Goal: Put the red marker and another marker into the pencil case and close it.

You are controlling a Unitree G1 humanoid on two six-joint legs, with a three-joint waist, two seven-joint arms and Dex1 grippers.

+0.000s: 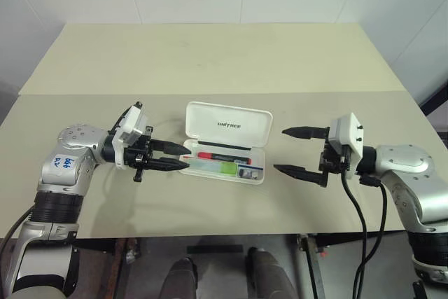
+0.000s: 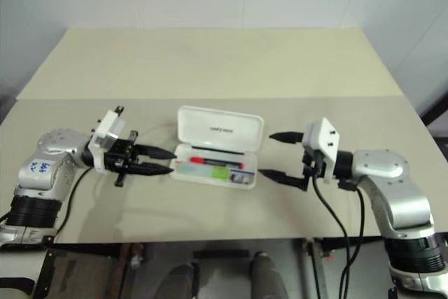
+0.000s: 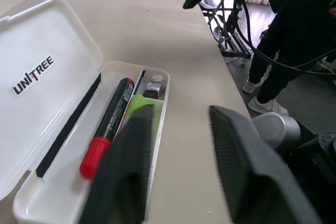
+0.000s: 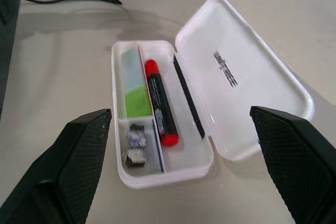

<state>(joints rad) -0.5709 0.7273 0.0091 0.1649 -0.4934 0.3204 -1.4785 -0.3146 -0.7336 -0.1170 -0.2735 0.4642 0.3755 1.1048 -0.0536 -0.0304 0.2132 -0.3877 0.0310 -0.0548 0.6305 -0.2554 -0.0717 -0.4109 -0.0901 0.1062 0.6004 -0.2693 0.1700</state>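
Pencil case [image 1: 225,141] lies open near the front edge of the bench [image 1: 210,54], its lid [image 4: 241,77] laid back flat on the far side of the tray. Inside the tray, the red marker [image 4: 160,103] rests along the hinge side and the flat light-green item [image 4: 134,90] lies beside it toward the front wall, so only the closing seems left.

At the case's left end, the left gripper [image 1: 168,159] has its fingers [image 3: 123,171] drawn close together with only a narrow gap, grasping nothing, tips just beside the tray's end. Off the case's right end, the right gripper [image 1: 299,150] stands released and spread wide, empty.

The likely trouble is in swinging the lid over. A light case on a smooth bench could skid rather than fold if pushed from one end alone. The lid could also come down crooked and fail to latch.
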